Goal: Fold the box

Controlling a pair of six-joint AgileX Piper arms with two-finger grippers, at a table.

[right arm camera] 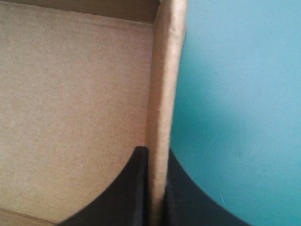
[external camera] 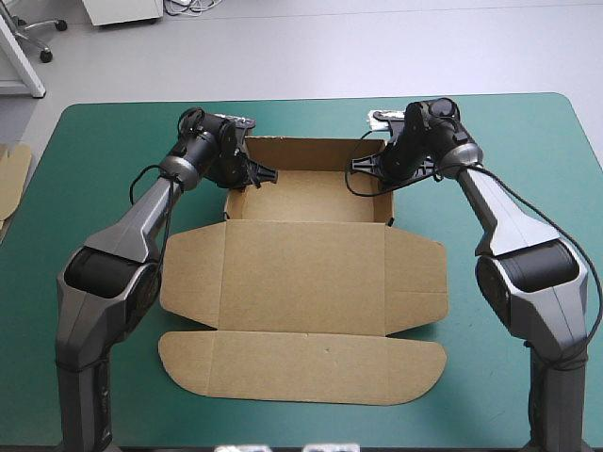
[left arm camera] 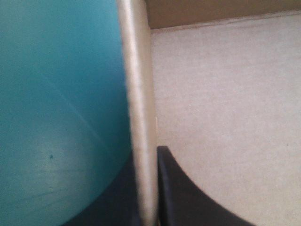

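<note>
The brown box (external camera: pixel 306 247) lies at the table's middle as an open tray with its far and side walls raised and the lid with its flaps spread flat toward the near edge. My left gripper (external camera: pixel 247 174) is shut on the box's left wall (left arm camera: pixel 139 117), one finger (left arm camera: pixel 188 197) inside the tray and one outside. My right gripper (external camera: pixel 372 168) is shut on the box's right wall (right arm camera: pixel 162 108), a finger (right arm camera: pixel 127 193) inside and the other over the cover. The tray floor (right arm camera: pixel 70 108) shows bare in both wrist views.
The teal-green cover (external camera: pixel 528 188) lies open on both sides of the box and along the near edge. An edge of more brown board (external camera: pixel 11 179) shows at the table's left edge.
</note>
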